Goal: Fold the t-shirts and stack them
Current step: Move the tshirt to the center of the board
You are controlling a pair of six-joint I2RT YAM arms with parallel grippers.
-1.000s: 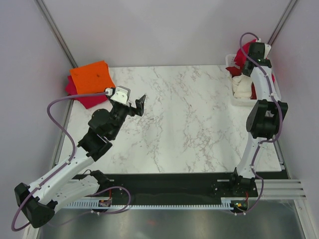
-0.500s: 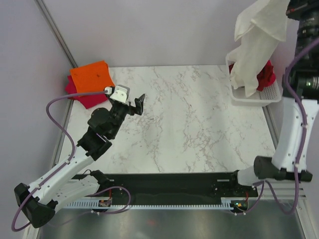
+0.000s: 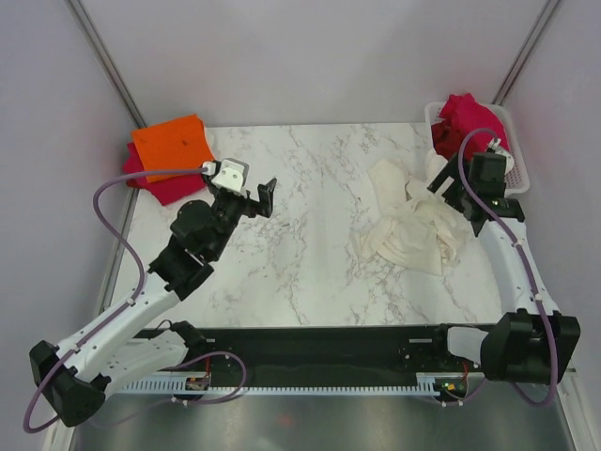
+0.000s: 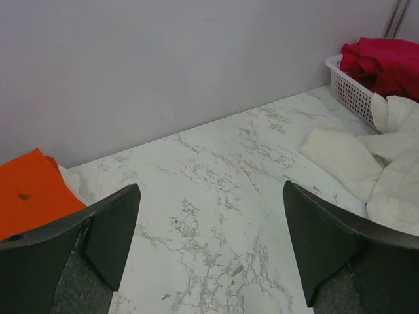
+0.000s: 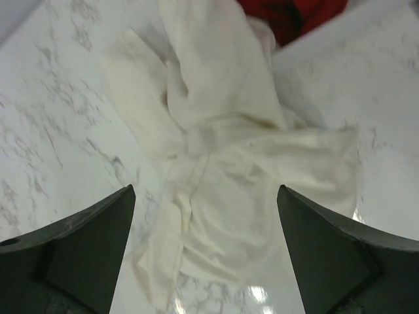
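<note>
A cream-white t-shirt (image 3: 408, 227) lies crumpled on the marble table, right of centre, and fills the right wrist view (image 5: 222, 163). My right gripper (image 3: 454, 192) hovers over its right edge, open (image 5: 206, 255), with nothing between its fingers. An orange t-shirt (image 3: 173, 143) lies folded on a folded red one (image 3: 169, 190) at the far left corner. More red t-shirts (image 3: 467, 116) are heaped in the basket. My left gripper (image 3: 259, 199) hangs open above bare table (image 4: 209, 255), right of the orange shirt (image 4: 33, 190).
The white mesh basket (image 3: 518, 167) stands at the far right corner, just behind the right gripper, and shows in the left wrist view (image 4: 353, 98). Grey walls close the table at the back and sides.
My right arm lifted the cream-white t-shirt out of the basket, swung it over the table and let it go; its jaws went from shut to open. The left arm barely moved.
</note>
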